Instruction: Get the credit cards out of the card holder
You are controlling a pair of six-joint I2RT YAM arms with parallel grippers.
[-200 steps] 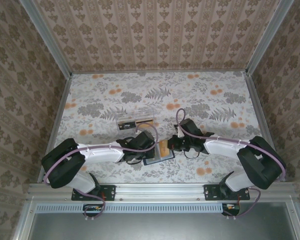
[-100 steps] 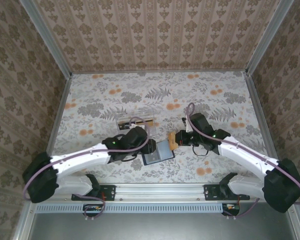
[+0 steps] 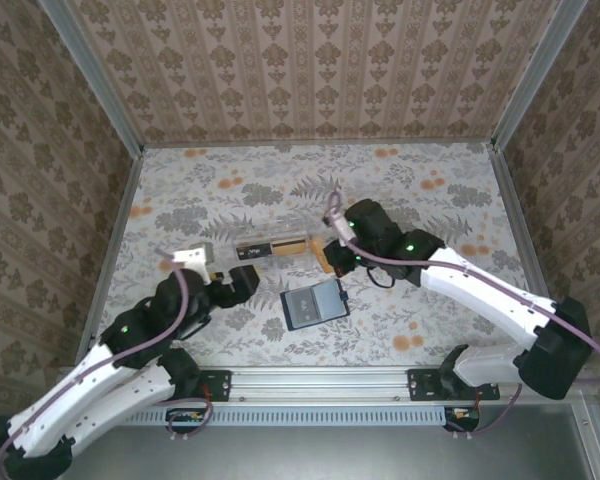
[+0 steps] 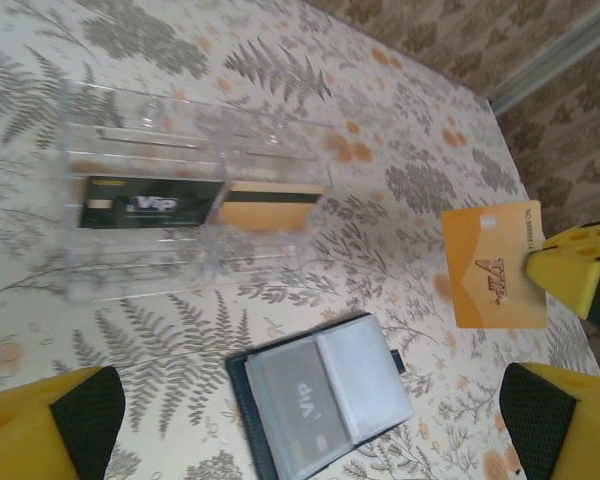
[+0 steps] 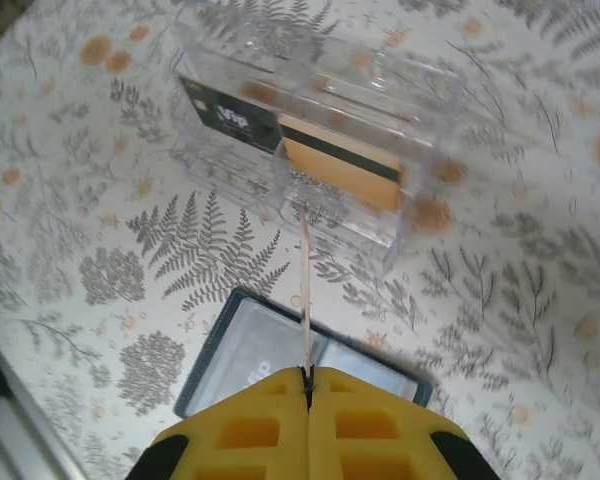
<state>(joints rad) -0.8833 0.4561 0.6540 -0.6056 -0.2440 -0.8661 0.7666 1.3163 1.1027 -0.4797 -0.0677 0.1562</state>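
The card holder (image 3: 315, 302) lies open and flat on the flowery table (image 3: 430, 200); a grey card (image 4: 300, 400) sits in one of its pockets. The right gripper (image 3: 332, 255) hangs just past the card holder's far side; its yellow fingers (image 5: 380, 420) are pressed tight together on the edge of an orange card (image 4: 493, 268), which stands up on its side in the air. The left gripper (image 3: 235, 287) is off to the left of the card holder, not touching it; its jaws are spread wide with nothing between them. A clear box (image 4: 195, 200) sits behind the card holder; a black card (image 4: 145, 203) and a gold card (image 4: 272, 205) stand inside it.
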